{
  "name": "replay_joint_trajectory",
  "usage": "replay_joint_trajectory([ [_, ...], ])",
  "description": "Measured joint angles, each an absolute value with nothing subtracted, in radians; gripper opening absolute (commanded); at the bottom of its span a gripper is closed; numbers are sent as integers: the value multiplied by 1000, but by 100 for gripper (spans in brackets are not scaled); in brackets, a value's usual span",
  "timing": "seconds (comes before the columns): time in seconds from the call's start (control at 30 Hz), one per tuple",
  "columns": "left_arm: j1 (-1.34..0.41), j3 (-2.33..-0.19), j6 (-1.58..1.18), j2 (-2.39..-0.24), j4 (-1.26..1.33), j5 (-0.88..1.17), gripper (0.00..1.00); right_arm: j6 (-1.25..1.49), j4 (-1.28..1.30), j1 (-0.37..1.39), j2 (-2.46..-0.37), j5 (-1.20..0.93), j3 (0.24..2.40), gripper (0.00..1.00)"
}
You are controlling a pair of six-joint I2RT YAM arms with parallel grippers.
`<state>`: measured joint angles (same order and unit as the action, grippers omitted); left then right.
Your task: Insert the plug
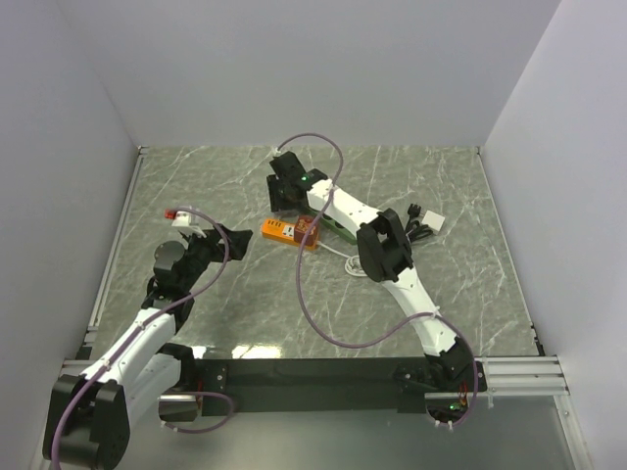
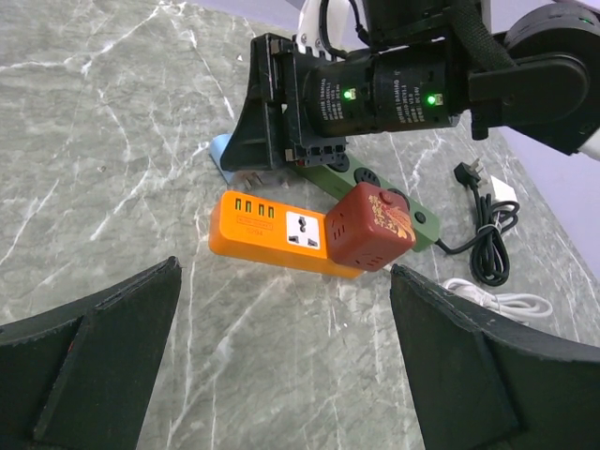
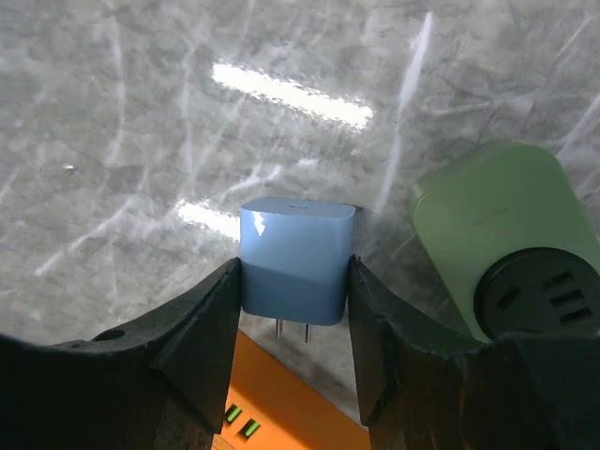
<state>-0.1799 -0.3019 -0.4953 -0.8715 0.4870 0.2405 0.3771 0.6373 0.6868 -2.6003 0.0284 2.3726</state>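
Note:
A light-blue plug with two metal prongs sits between the fingers of my right gripper, which is shut on its two sides. Its prongs point back toward the wrist, and its far end is down at the marble table. In the left wrist view the blue plug shows just behind the orange power strip. A dark red cube adapter sits on the strip's right end. My left gripper hangs wide open in front of the strip, with nothing between its fingers.
A green power strip lies right of the plug, partly under the right arm. A black cord with a plug and a coiled white cable lie to the right. White walls enclose the table.

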Motion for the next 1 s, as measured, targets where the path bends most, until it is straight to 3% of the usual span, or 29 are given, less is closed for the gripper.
replay_joint_trajectory([
  [0.33,-266,-280,-479,-866,542,166,97,447,373,685,-2232,-91,1874,0],
  [0.57,-337,-306,-449,-894,542,57,96,520,96,706,-1905,-178,1662,0],
  [1.0,-386,-314,-468,-887,671,2,97,571,-17,802,-1863,-263,1533,0],
])
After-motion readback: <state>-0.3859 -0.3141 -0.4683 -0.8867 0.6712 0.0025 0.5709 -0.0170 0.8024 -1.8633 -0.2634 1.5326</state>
